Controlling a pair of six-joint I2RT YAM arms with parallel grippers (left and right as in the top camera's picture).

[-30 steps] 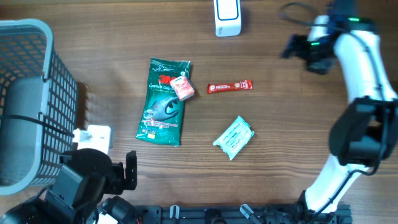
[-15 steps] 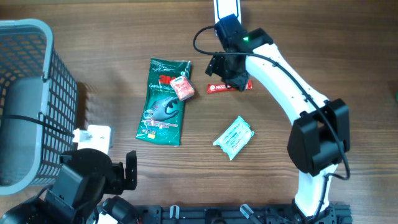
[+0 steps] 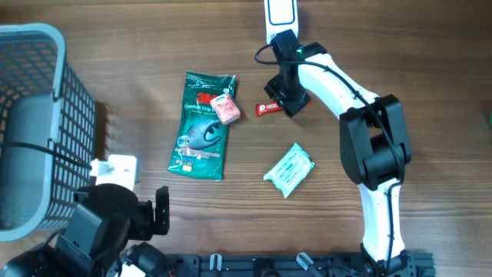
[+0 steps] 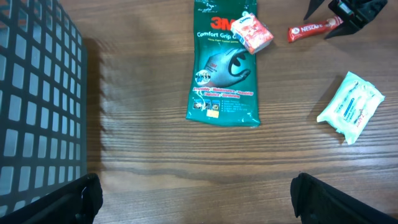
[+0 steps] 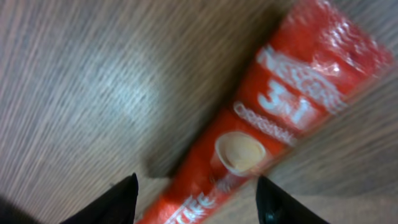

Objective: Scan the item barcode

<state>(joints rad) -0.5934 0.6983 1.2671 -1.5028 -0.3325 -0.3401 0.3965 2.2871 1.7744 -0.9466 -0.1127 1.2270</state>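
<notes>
The left gripper (image 4: 199, 204) sits at the lower left of the overhead frame. Its jaws stand wide apart, the two dark fingers (image 4: 318, 198) showing at the bottom corners of the left wrist view with nothing between them.

A grey plastic lattice basket (image 3: 37, 33) occupies the far left of the wooden table (image 3: 131, 54). Left of centre lies a green flat glove packet (image 3: 202, 132), printed side up. A small red-and-white packet (image 3: 226, 108) rests on its upper right corner.

Just right of that lies the red stick-shaped coffee sachet (image 4: 310, 29), flat on the table above centre. The right gripper (image 3: 286, 98) is lowered over the sachet's right end. In the right wrist view its fingertips (image 5: 121, 199) stand narrowly on either side of the sachet. Whether they press on it cannot be told.

Below, right of centre, lies a pale green soft wipes pack (image 3: 290, 170), tilted. A white box-shaped device (image 3: 278, 17) stands at the top edge.
</notes>
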